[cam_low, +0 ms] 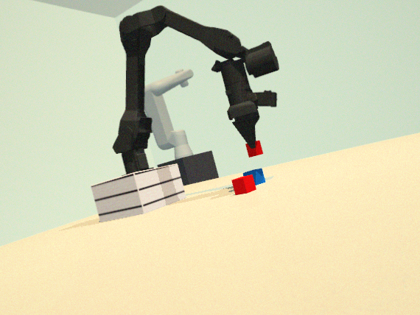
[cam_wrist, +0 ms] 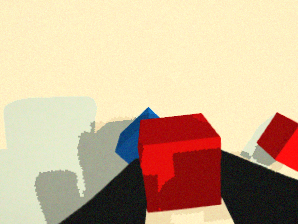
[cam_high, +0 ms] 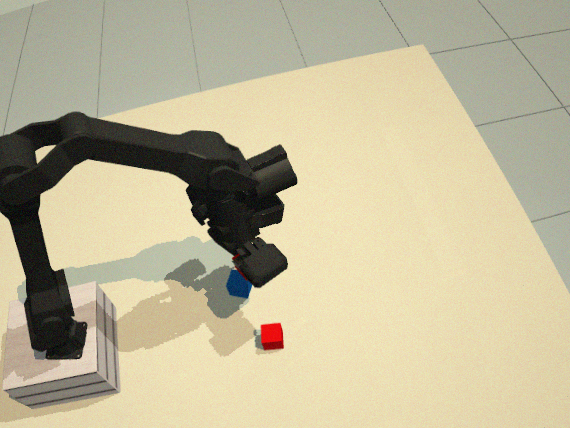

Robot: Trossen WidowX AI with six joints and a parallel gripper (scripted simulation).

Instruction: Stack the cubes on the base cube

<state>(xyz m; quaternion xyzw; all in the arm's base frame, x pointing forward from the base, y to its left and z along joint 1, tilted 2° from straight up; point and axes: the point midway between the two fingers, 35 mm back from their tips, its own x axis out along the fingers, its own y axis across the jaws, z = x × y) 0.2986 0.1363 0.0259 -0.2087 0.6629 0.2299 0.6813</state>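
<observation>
My gripper (cam_low: 253, 146) (cam_wrist: 178, 162) is shut on a red cube (cam_low: 256, 152) (cam_wrist: 185, 172) and holds it in the air, with a visible gap below it in the exterior view. In the top view only a sliver of this cube shows beside the fingers. The blue cube (cam_high: 239, 284) (cam_low: 260, 177) (cam_wrist: 128, 144) stands on the table below, partly hidden by the gripper in the top view and by the held cube in the wrist view. The other red cube (cam_high: 272, 336) (cam_low: 243, 185) (cam_wrist: 276, 135) rests on the table, apart from the blue one.
The arm's base stands on a pale striped block (cam_high: 107, 345) (cam_low: 118, 196) at the left of the tabletop (cam_high: 400, 250) (cam_low: 258, 257). A grey arm on a dark box (cam_low: 200, 169) shows behind it in the exterior view. The arm's shadow falls around the blue cube.
</observation>
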